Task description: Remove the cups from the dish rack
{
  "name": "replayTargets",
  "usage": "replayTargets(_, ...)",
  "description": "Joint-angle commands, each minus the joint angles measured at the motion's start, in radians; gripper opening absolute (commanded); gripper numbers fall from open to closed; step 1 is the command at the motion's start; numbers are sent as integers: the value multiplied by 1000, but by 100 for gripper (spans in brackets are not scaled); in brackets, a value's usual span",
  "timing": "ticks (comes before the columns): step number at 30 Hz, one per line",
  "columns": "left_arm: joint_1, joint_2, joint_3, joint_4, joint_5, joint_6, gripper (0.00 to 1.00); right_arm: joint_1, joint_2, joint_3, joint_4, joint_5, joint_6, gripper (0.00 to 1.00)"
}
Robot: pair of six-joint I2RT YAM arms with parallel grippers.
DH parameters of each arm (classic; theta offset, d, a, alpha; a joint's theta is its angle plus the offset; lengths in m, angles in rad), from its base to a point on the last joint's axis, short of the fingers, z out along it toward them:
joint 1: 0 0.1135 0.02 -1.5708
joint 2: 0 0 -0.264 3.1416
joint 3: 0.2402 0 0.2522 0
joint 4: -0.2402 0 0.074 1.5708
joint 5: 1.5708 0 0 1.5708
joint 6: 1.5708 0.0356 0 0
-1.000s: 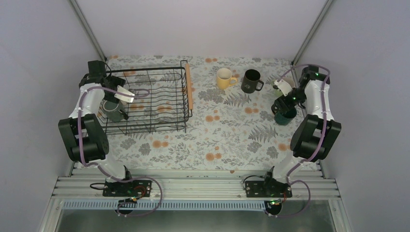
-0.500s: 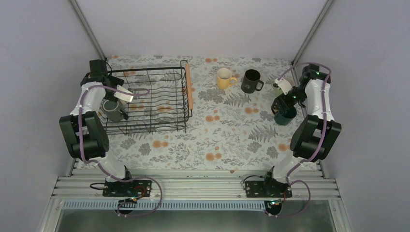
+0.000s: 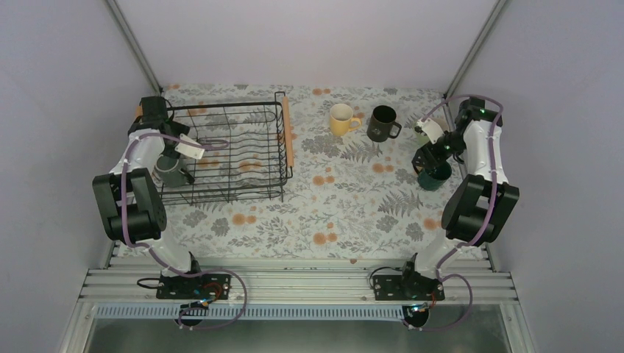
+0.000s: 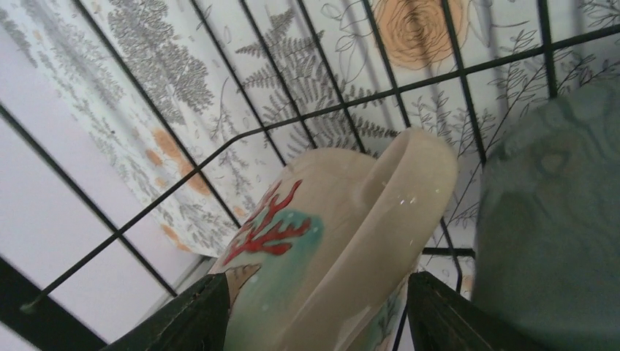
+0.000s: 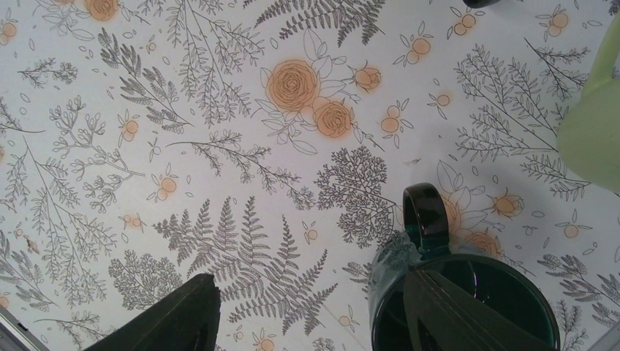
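Left tool [image 4: 318, 296]: straddled cream cup [image 4: 329, 219] in rack [image 3: 221, 107], left end, likely to lift it; grip uncertain.
Right tool [image 5: 314, 300]: open, one finger [image 5: 453, 322] above teal cup [image 5: 512, 292], which stood free on table [image 3: 331, 213], right.
Rack: grey-green cup [image 4: 556, 219] beside cream.

The left arm [image 3: 140, 154] and right arm [image 3: 486, 147] share one build: black joint housings and white link covers. A purple cable [image 3: 123, 173] runs outside each arm down to a black base [image 3: 176, 283]. Green lights [image 3: 480, 112] glow on the right arm. The fingers [image 4: 191, 322] are dark and flat-sided.
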Motion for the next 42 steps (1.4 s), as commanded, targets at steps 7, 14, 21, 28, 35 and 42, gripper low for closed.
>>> replayTargets(7,-54,15,-70,48,28,576,61,19,5,17,1,-50,-11,66)
replayTargets(14,-109,60,-14,-16,-38,476,43,18,3,7,11,-41,-11,66)
replayTargets(21,-128,96,18,-53,-100,412,27,18,-3,-13,26,-38,-12,66)
replayTargets(28,-151,98,9,-37,-134,379,4,19,-6,-16,30,-50,-6,66)
replayTargets(35,-171,85,48,-40,-118,336,2,19,-17,-14,28,-62,0,66)
replayTargets(42,-208,35,102,-34,-91,290,2,21,-33,-10,23,-73,3,66)
